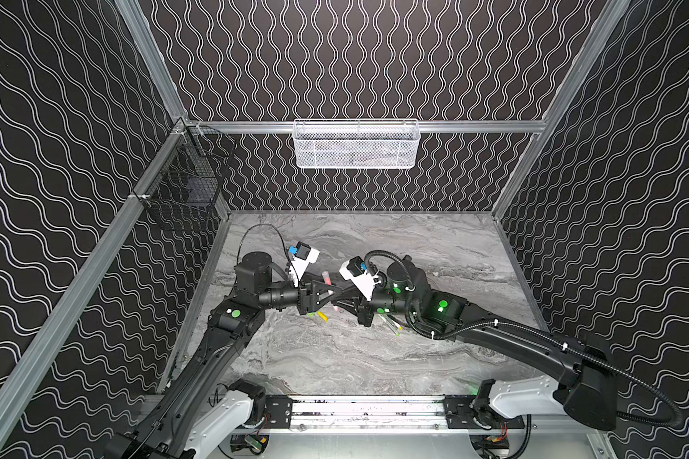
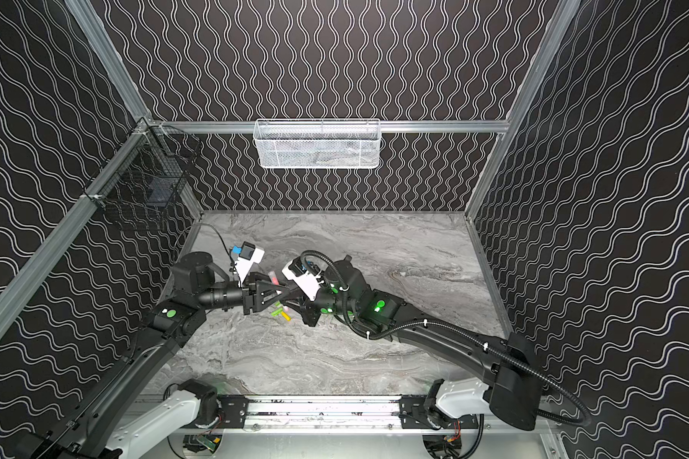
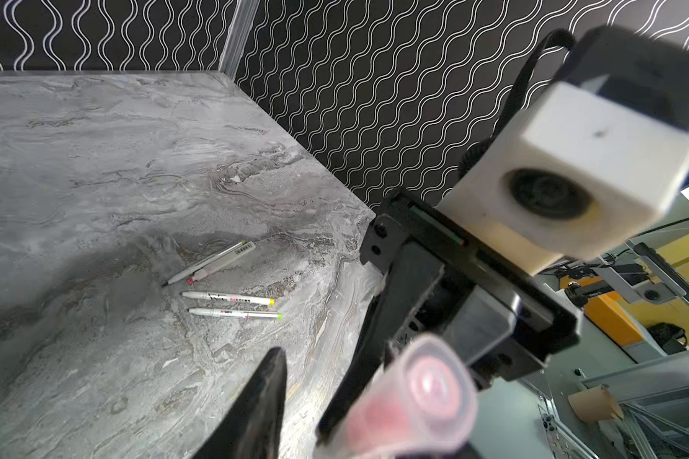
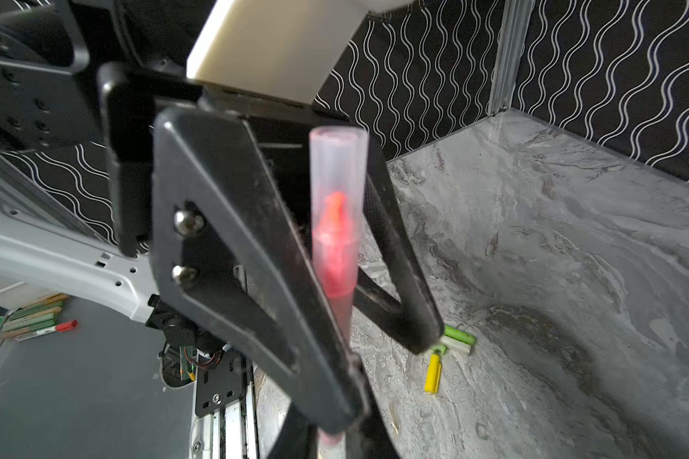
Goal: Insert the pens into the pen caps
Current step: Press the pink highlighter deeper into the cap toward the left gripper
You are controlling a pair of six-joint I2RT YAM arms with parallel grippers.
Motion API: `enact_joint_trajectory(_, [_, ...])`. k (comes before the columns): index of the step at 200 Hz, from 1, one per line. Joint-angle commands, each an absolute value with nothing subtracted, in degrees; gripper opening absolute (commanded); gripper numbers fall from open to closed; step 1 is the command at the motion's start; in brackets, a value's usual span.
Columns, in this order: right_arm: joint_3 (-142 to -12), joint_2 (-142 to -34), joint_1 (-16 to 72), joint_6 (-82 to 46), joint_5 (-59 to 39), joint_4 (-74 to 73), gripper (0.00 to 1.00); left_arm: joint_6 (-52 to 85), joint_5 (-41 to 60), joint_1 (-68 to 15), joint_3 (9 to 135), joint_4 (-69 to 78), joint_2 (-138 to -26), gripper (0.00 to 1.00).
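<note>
Your right hand (image 1: 341, 297) grips the pink pen (image 1: 335, 306) above the desk (image 1: 374, 357), steadying it; its cap (image 4: 337, 179) looks seated, and your left hand (image 1: 332, 292) is closing around it.

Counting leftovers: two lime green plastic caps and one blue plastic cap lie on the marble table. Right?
Not blue: yellow. The right wrist view shows one stubby yellow plastic cap lying by the two lime green plastic caps on the grey marble table.
</note>
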State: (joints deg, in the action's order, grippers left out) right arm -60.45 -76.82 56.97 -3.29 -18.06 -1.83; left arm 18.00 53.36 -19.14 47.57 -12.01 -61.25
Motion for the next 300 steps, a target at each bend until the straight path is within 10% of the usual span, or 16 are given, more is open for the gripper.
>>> enact_joint_trajectory(1, [-61.33,-77.19,56.95,-3.67,-18.59,-4.16,0.0,17.34,53.79,-19.09,47.76,-12.92,-61.0,0.37])
enact_joint_trajectory(69, [-61.4,-78.11,56.95,-3.34,-19.55,-3.73,0.0,17.23,52.65,-19.12,47.57,-12.62,-60.03,0.0])
enact_joint_trajectory(160, [-61.43,-82.54,56.91,-6.72,-20.38,-8.8,0.27,17.83,52.72,-19.15,47.09,-11.56,-58.89,0.0])
enact_joint_trajectory(228, [-62.23,-83.81,56.6,-8.24,-20.95,-10.16,0.0,17.58,51.86,-19.15,47.45,-12.47,-58.55,0.0])
enact_joint_trajectory(266, [-62.43,-83.87,56.6,-8.0,-22.89,-6.69,0.0,17.75,49.69,-18.3,47.86,-13.08,-57.67,0.59])
enact_joint_trajectory(300, [-61.57,-82.75,56.62,-7.91,-24.21,-5.85,0.0,19.26,48.33,-16.73,46.97,-11.42,-55.81,0.73])
